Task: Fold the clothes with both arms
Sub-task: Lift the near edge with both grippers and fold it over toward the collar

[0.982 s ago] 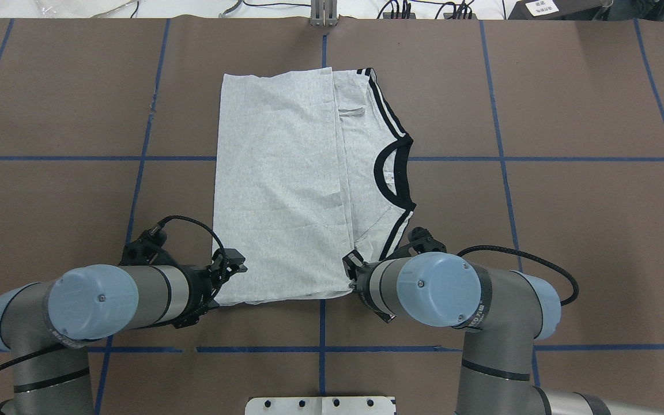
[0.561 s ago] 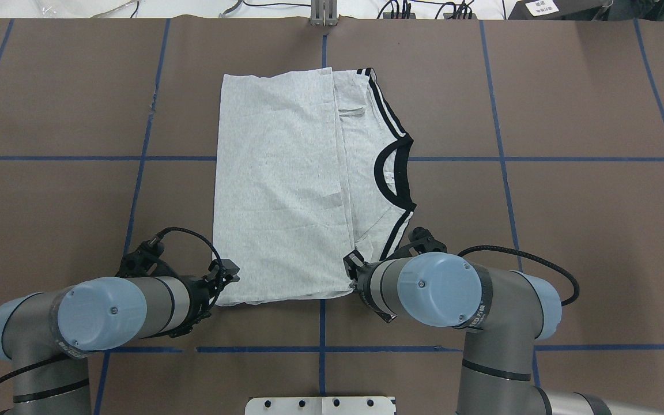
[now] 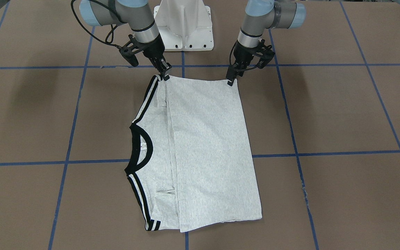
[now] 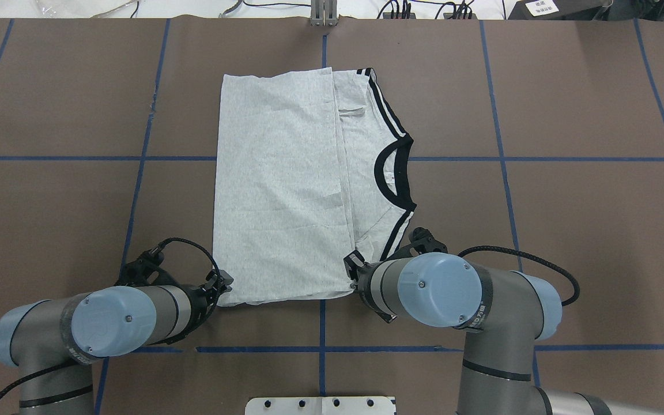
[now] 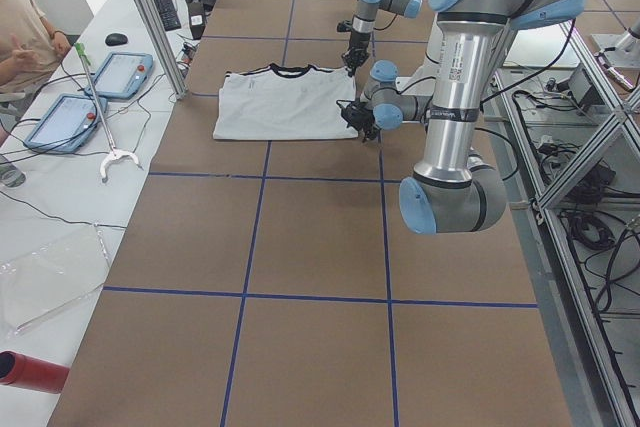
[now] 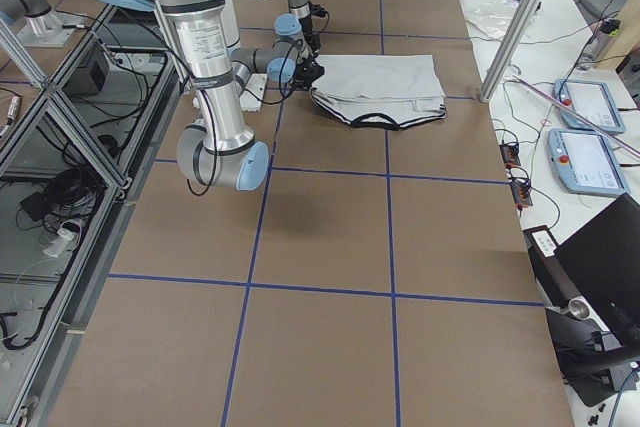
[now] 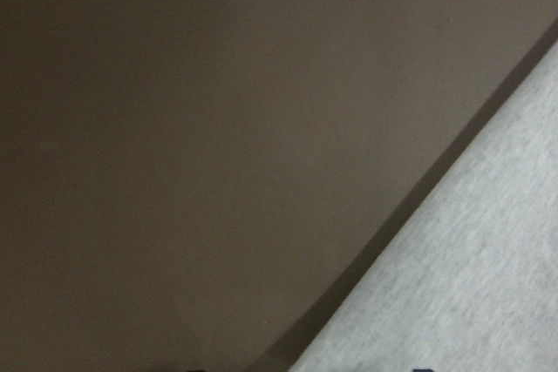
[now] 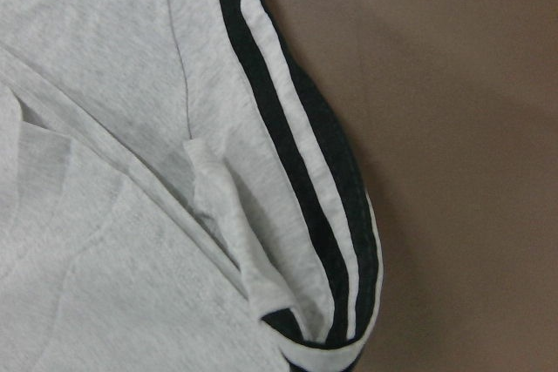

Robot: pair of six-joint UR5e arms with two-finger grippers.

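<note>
Here, L claw (image 4: 225, 282) at shirt (image 4: 280, 190) corner

Heather-grey T-shirt (image 4: 277, 190), black collar (image 4: 378, 167), black-and-white striped trim (image 8: 288, 145)

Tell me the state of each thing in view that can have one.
T-shirt: folded, lying flat on the table, collar showing.
Left gripper: low at the T-shirt's plain corner on the robot's side; open.
Right gripper: low at the striped corner on the robot's side; open or shut, cannot tell.
</note>
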